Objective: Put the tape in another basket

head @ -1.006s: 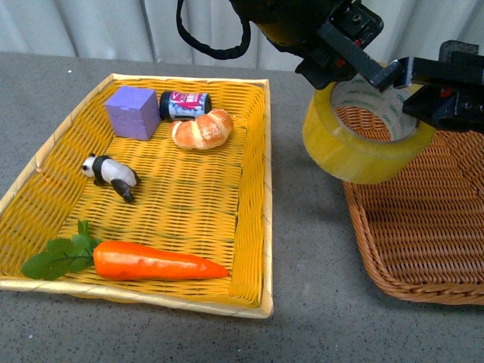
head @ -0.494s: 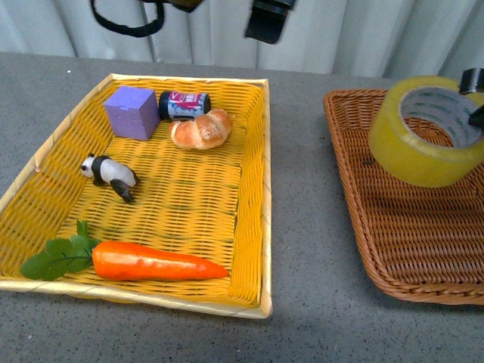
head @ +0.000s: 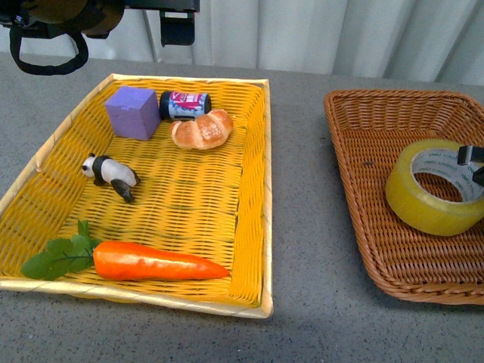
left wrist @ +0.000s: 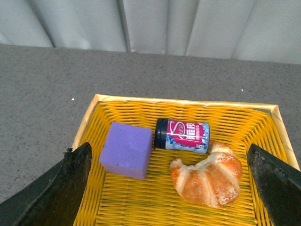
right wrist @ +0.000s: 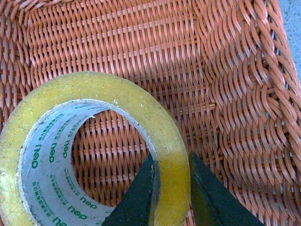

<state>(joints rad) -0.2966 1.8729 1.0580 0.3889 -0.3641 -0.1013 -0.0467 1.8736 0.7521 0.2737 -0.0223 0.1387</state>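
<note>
The yellow tape [head: 432, 189] with its white printed core sits low inside the brown wicker basket [head: 363, 128] at the right, tilted. My right gripper [head: 474, 165] shows only at the picture's right edge, shut on the roll's wall. In the right wrist view the two dark fingers pinch the tape [right wrist: 99, 122] wall, one inside the core and one outside, over the basket's weave [right wrist: 225, 94]. My left gripper [left wrist: 171, 174] is open and empty, above the far end of the yellow tray [left wrist: 117, 207]; its arm is at the top left of the front view.
The bright yellow tray [head: 253, 227] on the left holds a purple cube [head: 132, 112], a small can [head: 185, 104], a croissant [head: 202, 128], a toy panda [head: 111, 174] and a carrot [head: 151, 261]. Grey tabletop lies between tray and basket. A curtain hangs behind.
The tape has gone down and a little right, from above the basket's far side to low inside it. The left arm has moved left along the top edge.
</note>
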